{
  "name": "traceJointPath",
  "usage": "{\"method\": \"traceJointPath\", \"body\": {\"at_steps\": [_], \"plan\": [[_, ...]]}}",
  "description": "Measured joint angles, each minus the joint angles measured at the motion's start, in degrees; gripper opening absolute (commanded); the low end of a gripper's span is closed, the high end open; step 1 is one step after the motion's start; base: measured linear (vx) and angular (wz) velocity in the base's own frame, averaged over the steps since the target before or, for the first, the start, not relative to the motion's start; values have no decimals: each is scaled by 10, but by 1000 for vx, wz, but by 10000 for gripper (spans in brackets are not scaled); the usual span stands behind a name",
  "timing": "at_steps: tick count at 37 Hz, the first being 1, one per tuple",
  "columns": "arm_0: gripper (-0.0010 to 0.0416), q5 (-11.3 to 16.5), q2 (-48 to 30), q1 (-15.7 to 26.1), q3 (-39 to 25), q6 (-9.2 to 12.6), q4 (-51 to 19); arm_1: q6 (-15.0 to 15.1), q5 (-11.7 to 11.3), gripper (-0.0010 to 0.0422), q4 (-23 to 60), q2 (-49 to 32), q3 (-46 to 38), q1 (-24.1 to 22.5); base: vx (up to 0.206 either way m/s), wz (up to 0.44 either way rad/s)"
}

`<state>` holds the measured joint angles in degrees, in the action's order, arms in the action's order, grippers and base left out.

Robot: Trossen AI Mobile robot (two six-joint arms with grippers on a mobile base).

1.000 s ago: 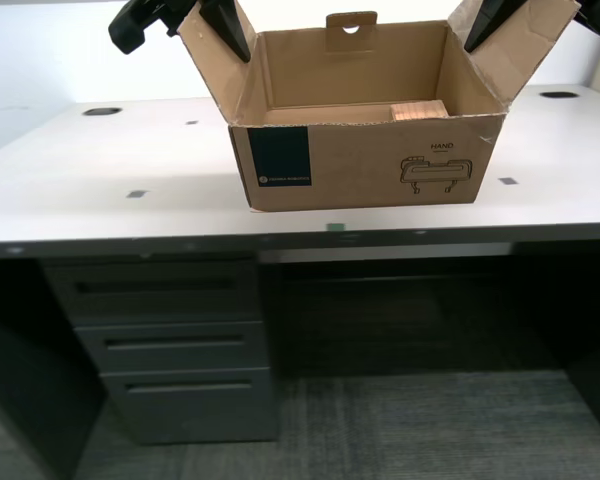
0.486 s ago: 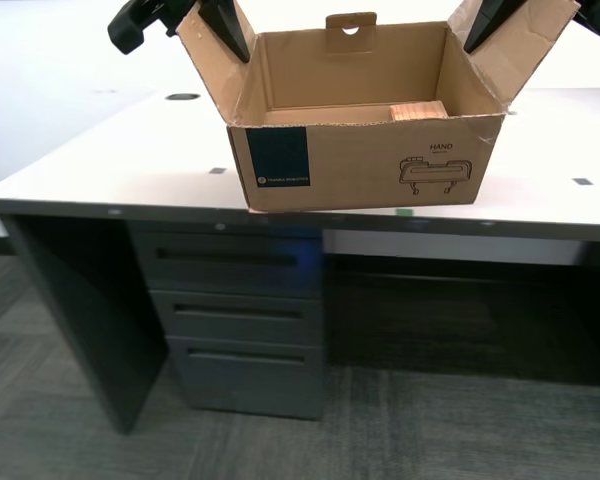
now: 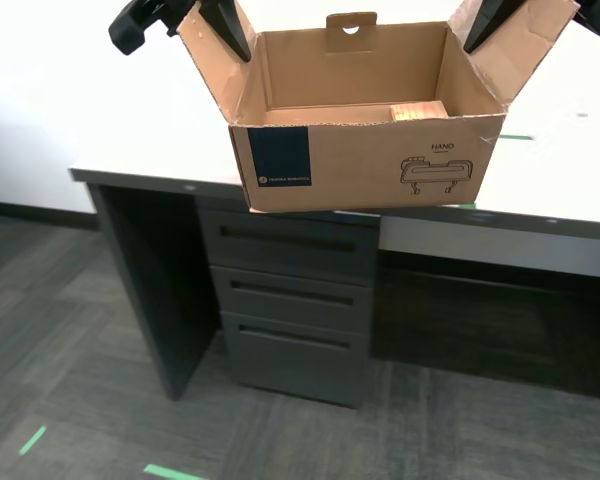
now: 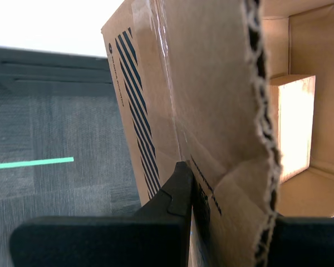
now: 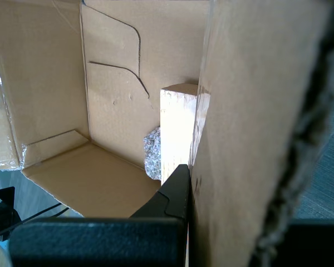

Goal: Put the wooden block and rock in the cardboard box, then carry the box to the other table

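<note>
The cardboard box (image 3: 365,160) hung level, open upward; my first gripper (image 5: 190,183) and second gripper (image 4: 192,183) each pinched a flap, wooden block (image 3: 420,110) inside.

White wall (image 3: 40,110) behind, brightly lit. Table (image 3: 560,190) with pale top, dark edge, green tape marks (image 3: 515,137) on it. Under it a dark grey pedestal (image 3: 290,300) with 3 drawers and a dark side panel (image 3: 145,280). Floor (image 3: 80,380) is grey carpet tile; 2 green tape strips (image 3: 175,472) near the exterior view's lower left.
</note>
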<state>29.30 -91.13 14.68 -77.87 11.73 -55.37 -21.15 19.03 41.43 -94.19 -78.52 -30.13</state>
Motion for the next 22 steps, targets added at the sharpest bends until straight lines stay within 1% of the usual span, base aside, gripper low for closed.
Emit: {"method": "traceJointPath", "body": {"at_steps": [7, 13, 17, 22], "plan": [[-1, 0, 0, 0, 0, 2, 1, 16, 0, -1, -3, 0, 0, 0, -63, 207], [-1, 0, 0, 0, 0, 3, 2, 17, 0, -1, -3, 0, 0, 0, -52, 177], [-1, 0, 0, 0, 0, -1, 4, 15, 0, -1, -4, 0, 0, 0, -43, 160], [-1, 0, 0, 0, 0, -1, 5, -3, 0, -1, -5, 0, 0, -1, -40, 170]]}}
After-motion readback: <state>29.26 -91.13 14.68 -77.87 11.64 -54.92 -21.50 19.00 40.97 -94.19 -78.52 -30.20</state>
